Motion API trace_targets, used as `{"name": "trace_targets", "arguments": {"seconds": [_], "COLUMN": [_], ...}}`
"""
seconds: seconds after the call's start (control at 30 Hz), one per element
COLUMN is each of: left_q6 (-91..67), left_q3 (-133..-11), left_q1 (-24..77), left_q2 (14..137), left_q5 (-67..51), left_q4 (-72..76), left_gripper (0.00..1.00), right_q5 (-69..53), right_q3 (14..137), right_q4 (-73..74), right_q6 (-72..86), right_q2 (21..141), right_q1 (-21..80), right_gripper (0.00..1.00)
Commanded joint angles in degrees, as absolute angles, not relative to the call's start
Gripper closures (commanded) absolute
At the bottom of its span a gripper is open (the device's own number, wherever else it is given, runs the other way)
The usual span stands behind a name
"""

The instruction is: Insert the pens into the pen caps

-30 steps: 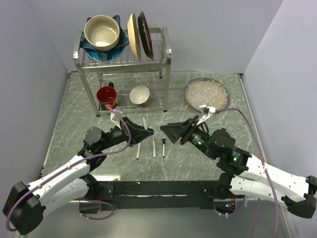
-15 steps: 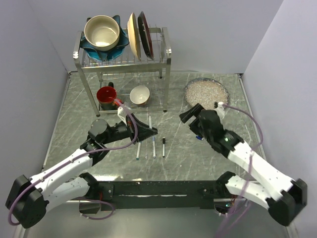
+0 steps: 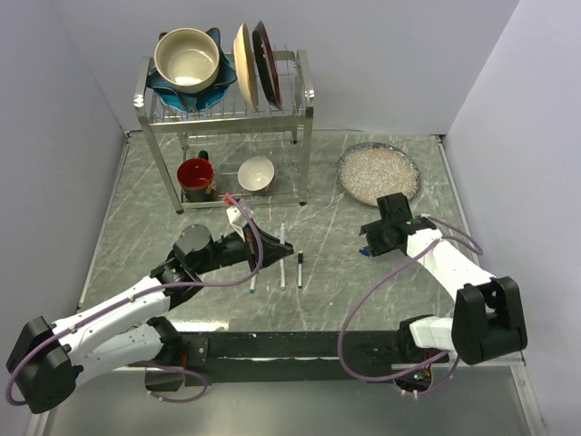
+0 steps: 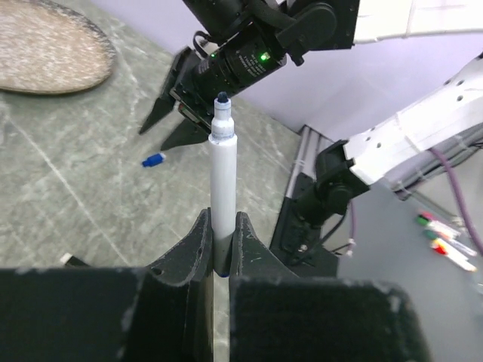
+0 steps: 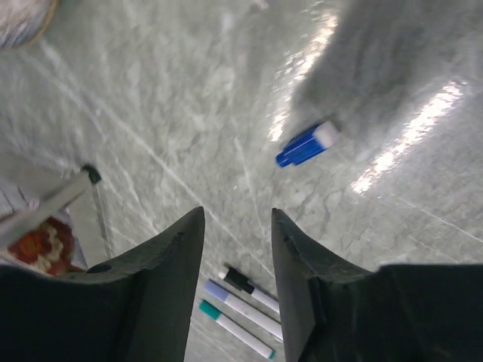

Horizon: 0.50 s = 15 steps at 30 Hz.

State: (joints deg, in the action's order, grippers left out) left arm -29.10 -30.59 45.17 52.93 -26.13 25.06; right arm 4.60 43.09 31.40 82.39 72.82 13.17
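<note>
Plastic, by the look of it, made up the blue-tipped pen (image 4: 223, 173), so it was likely light, stiff and smooth along its white barrel, apt to slide or pivot if pinched weakly. The left pincer (image 4: 223, 226) was clenched on its lower barrel and held it above the surface (image 3: 336, 286) with the bare tip pointing upward. The tip end stood well clear of the fingers, which left room for a cap to go on. The blue cap (image 5: 306, 145) lay on its side on the surface, apart from everything else, just ahead of the right pincer (image 5: 236, 219), whose jaws stood apart over the surface with nothing between them. The cap was tiny and round, so it would probably roll or skitter if nudged from one side. A hold across its middle, with the open end left free to face the pen, seemed the sound choice, and a firm one, since pressing it home would need some push along the pen's length. Three more pens (image 3: 282, 269) lay side by side on the surface between the two arms, touched by neither pincer.
</note>
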Motion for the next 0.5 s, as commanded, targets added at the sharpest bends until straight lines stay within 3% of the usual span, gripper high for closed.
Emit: {"name": "trace_targets", "arguments": {"seconds": [0.0, 0.47], "left_q6": [-24.1, -20.5], "left_q3": [-28.3, -25.6], "left_q1": [46.8, 47.5], "left_q2": [51.6, 52.7], "left_q5": [-19.2, -18.4], "left_q4": [26.4, 27.0], "left_gripper": [0.99, 0.99], "right_q5": [2.5, 2.1], "right_q3": [44.8, 46.1], "right_q4": [34.5, 33.5], "right_q6": [86.4, 86.8], "right_q2": [76.5, 84.9], "right_q1": [11.1, 8.5], "right_gripper": [0.52, 0.54]}}
